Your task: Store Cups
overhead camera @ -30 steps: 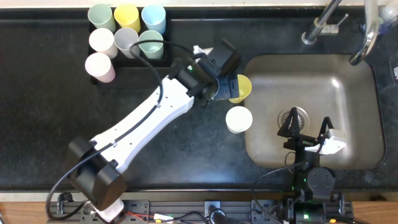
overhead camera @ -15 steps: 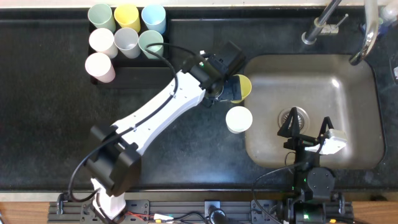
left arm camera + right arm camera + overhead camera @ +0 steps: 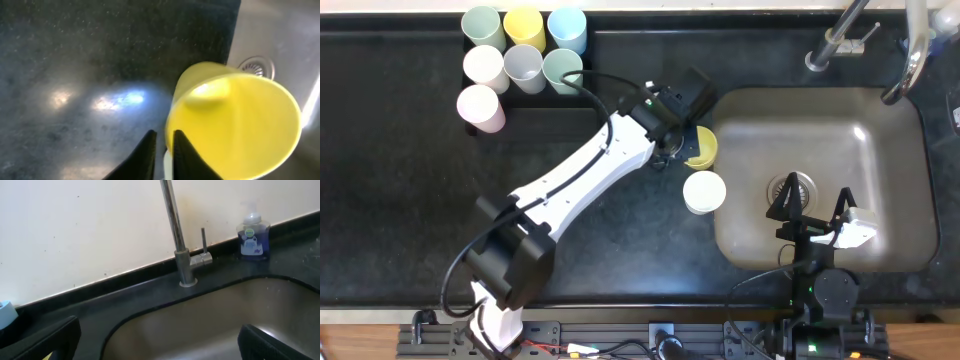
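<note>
A yellow cup (image 3: 702,148) hangs tilted at the sink's left edge, and my left gripper (image 3: 677,140) is shut on its rim. In the left wrist view the yellow cup (image 3: 235,125) leans with its mouth toward the camera, its wall pinched between the left gripper's (image 3: 166,147) fingers. A white cup (image 3: 704,191) stands upright on the counter just in front of it. Several cups in green, yellow, blue, white and pink fill a black rack (image 3: 520,100) at the back left. My right gripper (image 3: 810,208) rests open over the sink.
The steel sink (image 3: 880,120) takes up the right side, with its drain (image 3: 790,188) near my right gripper. A faucet (image 3: 180,245) and a soap bottle (image 3: 254,237) stand behind the sink. The dark counter (image 3: 410,200) stretches to the left.
My left arm has swung its elbow forward and to the right while holding the yellow cup. The cup has tipped and shifted slightly. The right arm has not moved.
</note>
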